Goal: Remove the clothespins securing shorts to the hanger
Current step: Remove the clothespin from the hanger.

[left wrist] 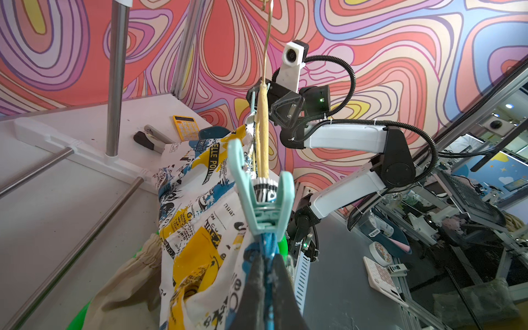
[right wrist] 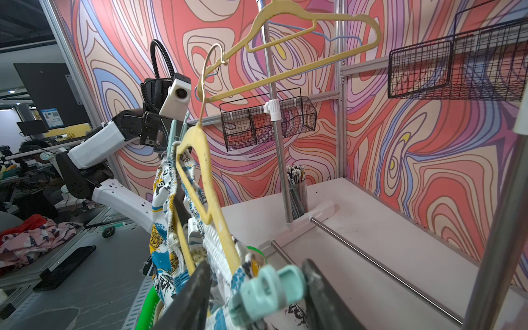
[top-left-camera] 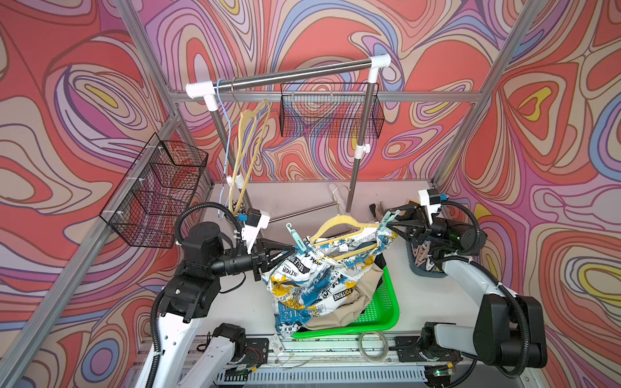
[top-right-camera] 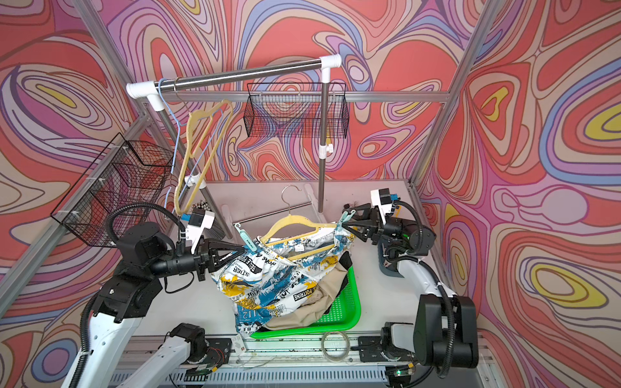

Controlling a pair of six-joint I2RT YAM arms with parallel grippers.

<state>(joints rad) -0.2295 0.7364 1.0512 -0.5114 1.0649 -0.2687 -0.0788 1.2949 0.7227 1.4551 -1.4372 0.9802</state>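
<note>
Right tool straddling a clothespin while the hanger is hanging free between the arms

The left tool (top-left-camera: 291, 250) is pinching shut on the edge of the printed shorts (top-left-camera: 312, 282), right at the left clothespin (top-left-camera: 295, 238). The right tool (top-left-camera: 387, 222) is standing partway open around the right clothespin (right wrist: 267, 288), not visibly squeezing it. Both clips are biting the waistband onto the yellow hanger (top-left-camera: 339, 223), whose hook is catching nothing, and the shorts are trailing down into the green basket (top-left-camera: 386, 304). As I judge it, a loose hold is risking the clip slipping or springing away. Freeing that end could leave the hanger swinging from a cloth pinch alone, tilting and dropping onto the counter (top-left-camera: 242, 302). Fabric lying beside the finger may also be getting dragged along.
</note>
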